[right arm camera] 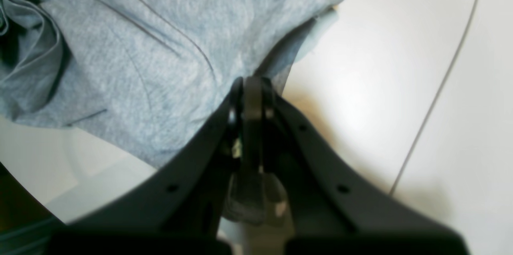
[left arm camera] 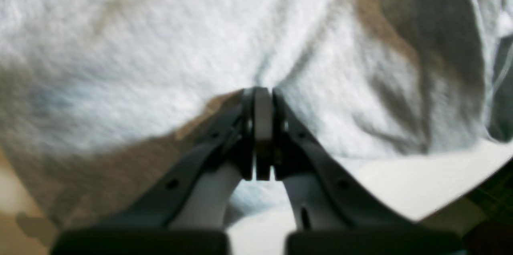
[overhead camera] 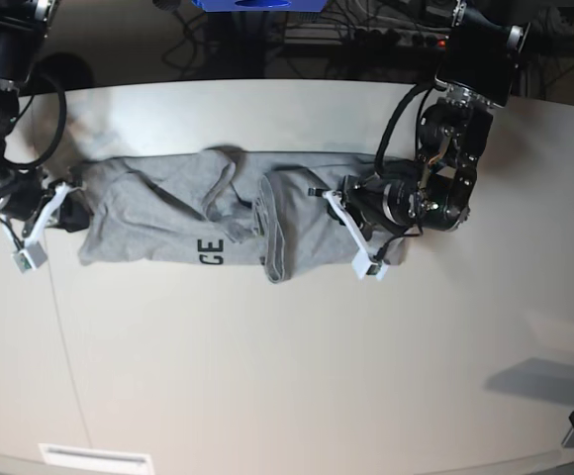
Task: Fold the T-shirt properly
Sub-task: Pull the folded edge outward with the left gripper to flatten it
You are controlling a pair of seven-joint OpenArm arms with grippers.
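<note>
Two end effectors, left (left arm camera: 262, 102) and right (right arm camera: 252, 90), pinch opposite ends of the stretched T-shirt (overhead camera: 168, 223).

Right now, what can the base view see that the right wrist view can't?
Only the base view shows the whole T-shirt stretched across the table, both arms, and the left pincer shut on its other end. Only the right wrist view shows the right pincer up close, closed on a fabric edge. Both show grey cloth with black lettering.

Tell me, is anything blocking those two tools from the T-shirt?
Nothing visible. The left tool and right tool are each already shut on an end of the T-shirt.
</note>
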